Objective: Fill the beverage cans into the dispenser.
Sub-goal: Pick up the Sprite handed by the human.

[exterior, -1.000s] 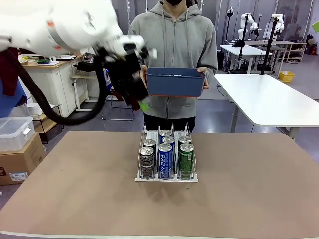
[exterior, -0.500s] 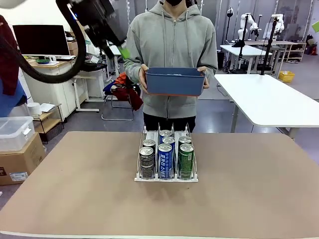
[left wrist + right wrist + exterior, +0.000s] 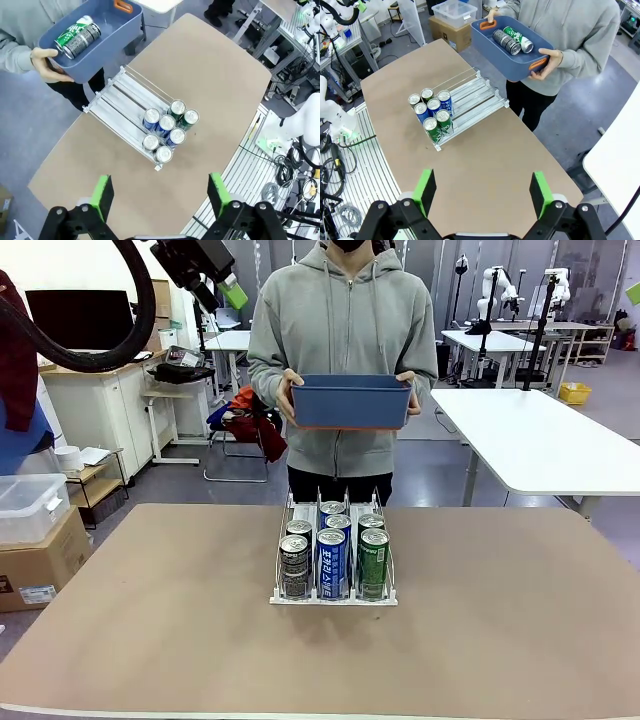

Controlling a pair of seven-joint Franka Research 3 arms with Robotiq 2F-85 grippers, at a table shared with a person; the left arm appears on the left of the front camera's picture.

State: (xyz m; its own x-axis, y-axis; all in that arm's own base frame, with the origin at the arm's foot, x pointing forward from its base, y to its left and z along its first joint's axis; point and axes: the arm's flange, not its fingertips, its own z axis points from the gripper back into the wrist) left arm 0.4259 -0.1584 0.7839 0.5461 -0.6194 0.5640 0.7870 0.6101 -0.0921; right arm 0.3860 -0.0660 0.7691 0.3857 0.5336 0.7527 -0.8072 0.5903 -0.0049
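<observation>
The dispenser (image 3: 333, 592) stands at the table's middle with several beverage cans (image 3: 332, 558) upright at its near end: dark grey, blue and green. From above, the dispenser (image 3: 116, 102) shows bare lanes behind those cans (image 3: 167, 131). My left gripper (image 3: 222, 292) hangs high at the upper left, open and holding nothing; its green pads (image 3: 102, 196) frame the table far below. My right gripper (image 3: 482, 192) is open too, high and off to the side of the dispenser (image 3: 472, 97) and its cans (image 3: 431, 112). More cans (image 3: 512, 41) lie in a bin.
A person at the far edge holds a blue bin (image 3: 352, 403) at chest height in both hands; it (image 3: 107, 30) contains green and dark grey cans lying down. The brown tabletop (image 3: 150, 620) lies bare around the dispenser. A white table (image 3: 540, 435) stands to the right.
My left arm has swung up and away from in front of the blue bin to the upper left corner. The bin and the cans have stayed put.
</observation>
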